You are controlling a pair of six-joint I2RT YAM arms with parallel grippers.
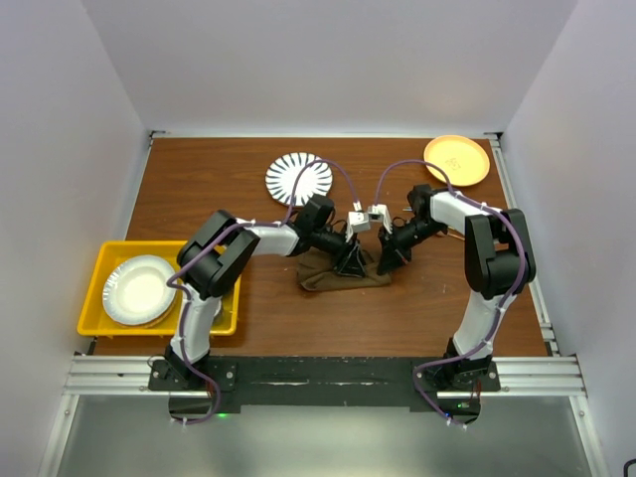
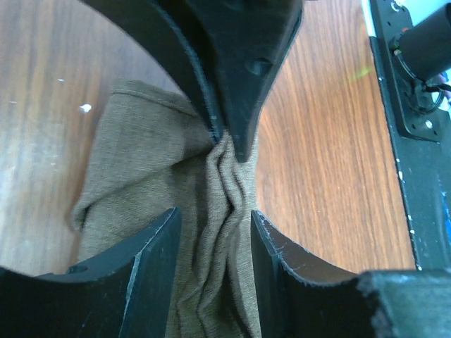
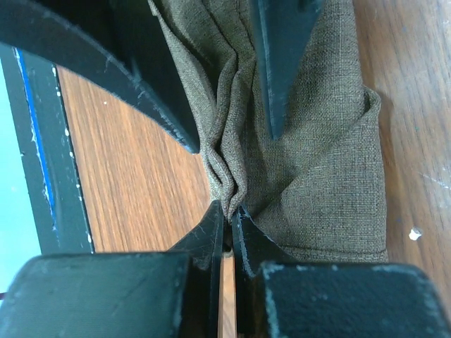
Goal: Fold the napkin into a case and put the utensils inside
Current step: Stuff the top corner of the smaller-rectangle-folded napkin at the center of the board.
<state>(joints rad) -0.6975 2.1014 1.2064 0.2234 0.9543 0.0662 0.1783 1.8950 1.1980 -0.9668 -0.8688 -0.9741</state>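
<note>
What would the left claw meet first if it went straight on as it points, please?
Probably the bunched dark olive-brown cloth napkin inside the open left claw; the right claw pinches it just beyond.

Left arm (image 1: pixel 214 263), right arm (image 1: pixel 492 253): black joint housings, white links. One purple cable (image 1: pixel 343 179) runs along each, base to wrist. Silver-white wrist blocks (image 1: pixel 358 221). Both bases on a black base plate (image 1: pixel 318 376). Left gripper (image 2: pixel 213 211), right gripper (image 3: pixel 227 206): matte black tapered fingers, edges scuffed pale, small round recess in the side.
</note>
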